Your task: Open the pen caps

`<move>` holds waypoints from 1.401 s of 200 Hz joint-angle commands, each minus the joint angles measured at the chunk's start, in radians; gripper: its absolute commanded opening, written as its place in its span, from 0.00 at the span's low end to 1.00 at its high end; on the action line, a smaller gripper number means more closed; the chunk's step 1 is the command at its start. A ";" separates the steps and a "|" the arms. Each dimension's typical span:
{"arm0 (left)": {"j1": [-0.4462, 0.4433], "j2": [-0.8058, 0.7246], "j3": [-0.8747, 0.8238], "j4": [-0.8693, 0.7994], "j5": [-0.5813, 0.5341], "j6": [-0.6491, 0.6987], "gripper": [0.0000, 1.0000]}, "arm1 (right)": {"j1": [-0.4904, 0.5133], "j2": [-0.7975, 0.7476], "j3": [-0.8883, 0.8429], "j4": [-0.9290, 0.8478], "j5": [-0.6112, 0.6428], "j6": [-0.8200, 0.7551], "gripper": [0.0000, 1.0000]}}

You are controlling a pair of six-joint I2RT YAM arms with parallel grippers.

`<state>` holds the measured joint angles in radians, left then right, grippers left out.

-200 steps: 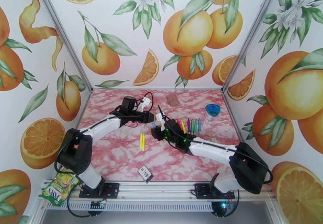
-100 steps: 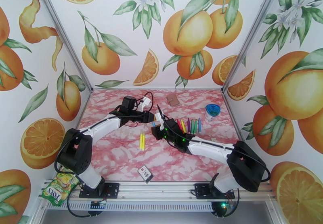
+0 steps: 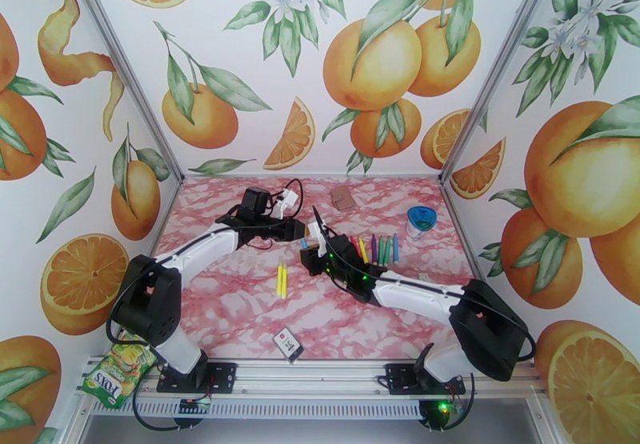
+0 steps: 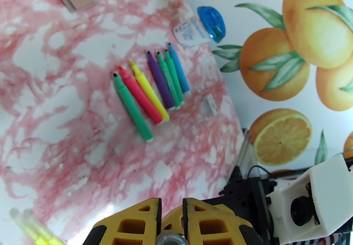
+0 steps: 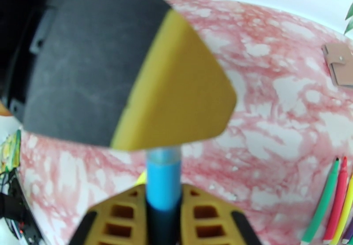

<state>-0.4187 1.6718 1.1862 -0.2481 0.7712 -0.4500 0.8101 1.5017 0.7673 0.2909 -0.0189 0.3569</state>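
Right hand (image 5: pixel 163 195) and left hand (image 4: pixel 171 212) clamp blue pen (image 5: pixel 163 175).

The pink-marbled tabletop (image 3: pixel 240 310) carries seven markers (image 4: pixel 150 89) side by side at right and two yellow markers (image 3: pixel 281 280) near the middle. A tan wallet (image 3: pixel 343 198) lies at the back, a blue-lidded container (image 3: pixel 419 222) beside the right wall, and a black-and-white card (image 3: pixel 289 345) near the front edge.

Blue pen (image 5: pixel 163 177): end hidden, probably inside blurred left jaws.
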 commanded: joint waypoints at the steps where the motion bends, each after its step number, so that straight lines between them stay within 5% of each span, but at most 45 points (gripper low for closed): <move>1: 0.051 -0.015 0.058 0.011 -0.160 -0.013 0.00 | 0.004 -0.034 -0.050 -0.047 -0.030 -0.023 0.05; 101: 0.111 0.010 0.060 0.077 -0.194 -0.119 0.00 | 0.005 -0.067 -0.111 -0.027 -0.028 -0.039 0.02; 280: 0.187 0.132 0.135 0.183 -0.093 -0.229 0.00 | 0.003 -0.163 -0.164 -0.020 0.045 -0.073 0.00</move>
<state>-0.2176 1.7958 1.2793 -0.0746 0.6895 -0.7002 0.8112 1.3724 0.6037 0.2859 0.0147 0.2974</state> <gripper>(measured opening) 0.164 0.171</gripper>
